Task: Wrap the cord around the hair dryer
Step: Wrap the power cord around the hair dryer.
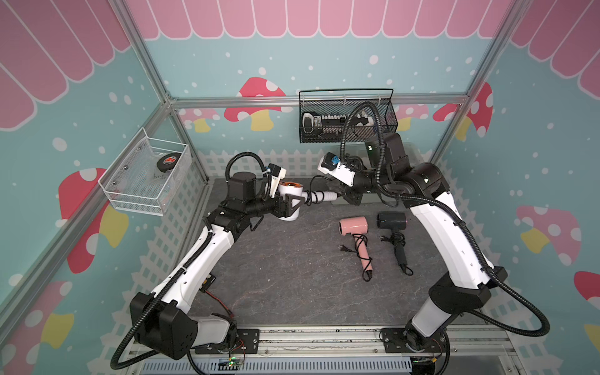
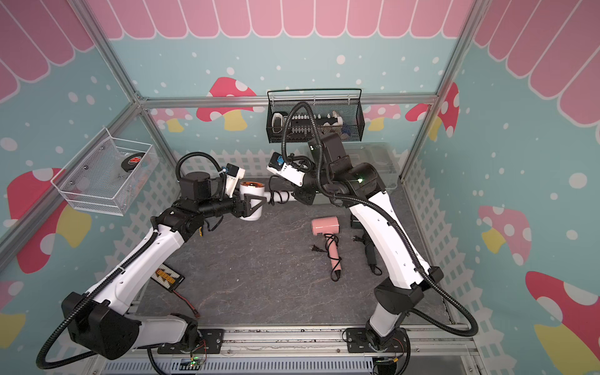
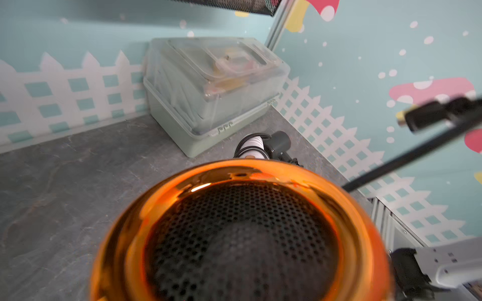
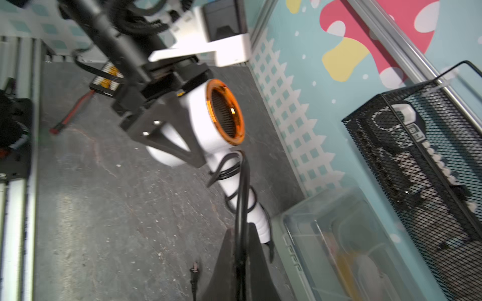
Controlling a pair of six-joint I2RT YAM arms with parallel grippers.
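Observation:
A white hair dryer (image 1: 287,194) (image 2: 250,194) with an orange ring (image 3: 161,208) round its black grille is held above the back of the table. My left gripper (image 1: 293,204) (image 2: 255,204) is shut on its barrel (image 4: 200,122). Its handle (image 4: 250,206) points toward my right arm. Several turns of the black cord (image 1: 313,196) (image 2: 276,196) (image 4: 241,182) lie around the handle. My right gripper (image 1: 341,194) (image 2: 297,196) (image 4: 241,250) is shut on the cord just past the handle's end. The plug (image 4: 194,268) hangs beside it.
A pink hair dryer (image 1: 354,227) and a black one (image 1: 391,220) lie on the table's right half, cords wound on their handles. A clear lidded box (image 3: 208,86) stands in the back right corner. A black mesh basket (image 1: 347,117) and a white one (image 1: 146,172) hang on the walls.

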